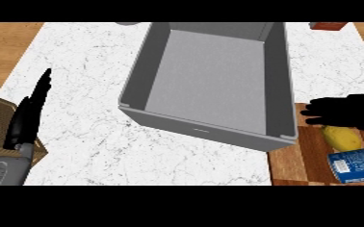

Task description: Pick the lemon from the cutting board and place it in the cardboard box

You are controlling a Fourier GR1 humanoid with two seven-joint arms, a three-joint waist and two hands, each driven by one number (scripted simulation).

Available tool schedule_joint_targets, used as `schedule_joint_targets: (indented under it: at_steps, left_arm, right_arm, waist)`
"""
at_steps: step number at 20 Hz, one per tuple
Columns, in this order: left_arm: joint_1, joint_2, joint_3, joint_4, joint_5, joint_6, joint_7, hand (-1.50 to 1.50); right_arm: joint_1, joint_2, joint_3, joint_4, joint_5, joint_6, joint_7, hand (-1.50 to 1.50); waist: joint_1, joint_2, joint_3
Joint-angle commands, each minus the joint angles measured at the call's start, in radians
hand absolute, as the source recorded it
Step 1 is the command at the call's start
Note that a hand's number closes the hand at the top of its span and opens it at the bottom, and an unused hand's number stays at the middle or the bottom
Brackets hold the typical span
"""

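Yellow lemon [342, 137] under right hand [340, 111], board's [288, 161] left edge touching box [206, 84]

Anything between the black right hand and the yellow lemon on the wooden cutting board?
Nothing: in the head view the black right hand sits directly over the yellow lemon's upper end, on the wooden cutting board.

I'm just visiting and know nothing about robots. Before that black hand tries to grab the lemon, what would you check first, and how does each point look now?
1. Lemon lies on the cutting board: ok.
2. Right hand is over the lemon's upper end: ok.
3. Fingers closed round the lemon: not ok, they look spread.
4. Blue can beside the lemon leaves room: cannot tell, they look nearly touching.
5. Grey box is open on top, nothing seen inside: ok.
6. Left hand rests away from the box, at the view's left edge: ok.
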Motion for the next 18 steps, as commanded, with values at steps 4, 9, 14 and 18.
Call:
schedule_joint_targets:
  at_steps: [4,9,14,18]
  left_arm:
    - [-0.023,-0.010,0.018,0.030,-0.005,0.001,0.006,0.00]
    - [0.052,0.004,0.031,-0.017,0.001,-0.008,-0.016,0.00]
    - [-0.012,0.007,0.037,0.009,-0.010,-0.009,0.027,0.00]
    - [0.005,-0.008,0.031,0.017,-0.015,-0.009,-0.002,0.00]
  right_arm:
    - [-0.098,0.118,0.058,0.228,0.078,-0.034,-0.252,-1.50]
    - [-0.096,0.139,0.090,0.244,0.055,-0.052,-0.301,-1.50]
    - [-0.154,0.118,0.127,0.252,0.035,0.011,-0.351,-1.50]
    - [-0.113,0.112,0.140,0.256,0.000,-0.077,-0.409,-1.50]
  waist:
    - [-0.021,-0.005,0.005]
    - [-0.024,-0.013,0.005]
    - [-0.033,-0.010,0.004]
    - [-0.041,-0.009,0.005]
